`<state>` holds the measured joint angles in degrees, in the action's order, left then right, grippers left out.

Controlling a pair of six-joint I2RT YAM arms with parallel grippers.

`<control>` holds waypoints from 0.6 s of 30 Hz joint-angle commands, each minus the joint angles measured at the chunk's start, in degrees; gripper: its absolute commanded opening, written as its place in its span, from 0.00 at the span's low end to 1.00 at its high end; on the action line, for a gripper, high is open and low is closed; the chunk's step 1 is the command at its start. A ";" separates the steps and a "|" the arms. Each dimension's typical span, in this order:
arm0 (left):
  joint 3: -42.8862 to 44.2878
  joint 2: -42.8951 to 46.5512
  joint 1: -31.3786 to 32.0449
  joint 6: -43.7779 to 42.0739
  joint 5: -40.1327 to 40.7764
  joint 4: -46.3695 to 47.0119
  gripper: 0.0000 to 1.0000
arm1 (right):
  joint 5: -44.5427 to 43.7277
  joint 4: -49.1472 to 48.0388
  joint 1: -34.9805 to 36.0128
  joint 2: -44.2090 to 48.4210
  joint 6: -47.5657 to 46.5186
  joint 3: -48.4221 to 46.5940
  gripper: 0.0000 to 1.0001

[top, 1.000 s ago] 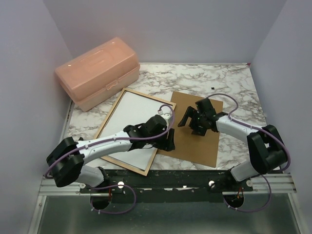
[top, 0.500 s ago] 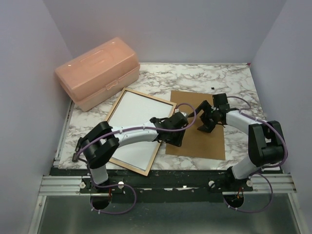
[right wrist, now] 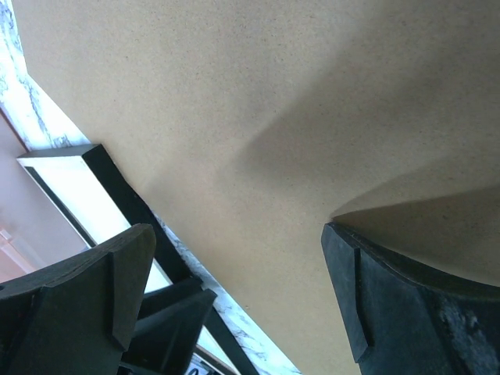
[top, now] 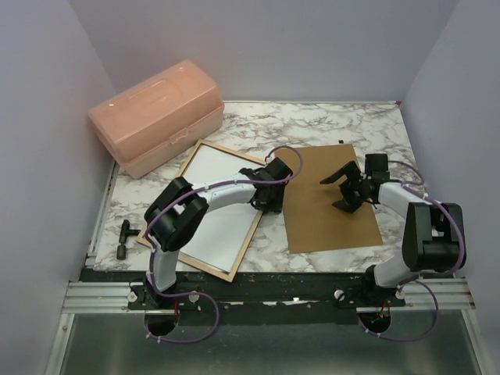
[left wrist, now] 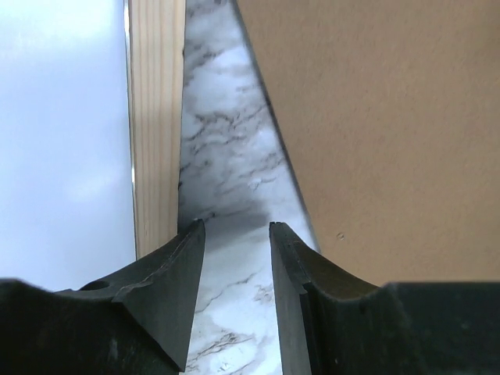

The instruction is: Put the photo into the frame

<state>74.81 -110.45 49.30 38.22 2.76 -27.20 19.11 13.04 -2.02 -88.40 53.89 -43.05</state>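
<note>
The left gripper [left wrist: 234, 234] has its fingers [left wrist: 176, 273] set only a narrow gap apart and pinches nothing; in the left wrist view they hang over a slim strip of bare marble table [top: 312, 125], with the left-hand finger's tip at the tan wooden rail of the frame [top: 234, 153], though contact cannot be judged. The right gripper [right wrist: 234, 232] is spread wide and empty, poised over the right half of the brown board [top: 332, 215]; whether it touches the board cannot be told. The frame lies back side up at centre left of the overhead view, and the photo [top: 211, 219] lies inside it, white back upward. The board lies flat just to the right of the frame, the two separated by the marble strip, which widens toward the bottom of the picture. A pink plastic box [top: 156, 113] sits at upper left, close to the frame's upper corner. A small black T-shaped tool [top: 123, 238] lies at the left edge. Bare marble runs along the top of the table, which has walls on its left, far and right sides.
</note>
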 commanded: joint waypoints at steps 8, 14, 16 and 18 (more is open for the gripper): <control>16.05 -10.32 -5.26 -2.56 2.73 -5.61 0.42 | -9.16 8.95 -1.41 3.49 -3.98 11.24 0.98; 19.38 -11.14 -7.56 -0.59 1.31 -6.85 0.46 | -6.87 8.60 -1.47 6.83 -2.03 15.61 0.98; 21.51 -12.08 -8.08 -0.44 1.37 -8.73 0.53 | -5.92 8.72 -1.42 9.13 -1.08 16.89 0.98; 22.76 -12.63 -8.33 -0.83 0.64 -9.76 0.65 | -4.85 8.91 -1.43 11.69 -0.71 17.68 0.97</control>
<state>94.76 -120.70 43.40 38.02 0.64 -31.62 17.96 8.27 -3.11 -77.36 54.24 -31.77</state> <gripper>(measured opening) 0.532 0.975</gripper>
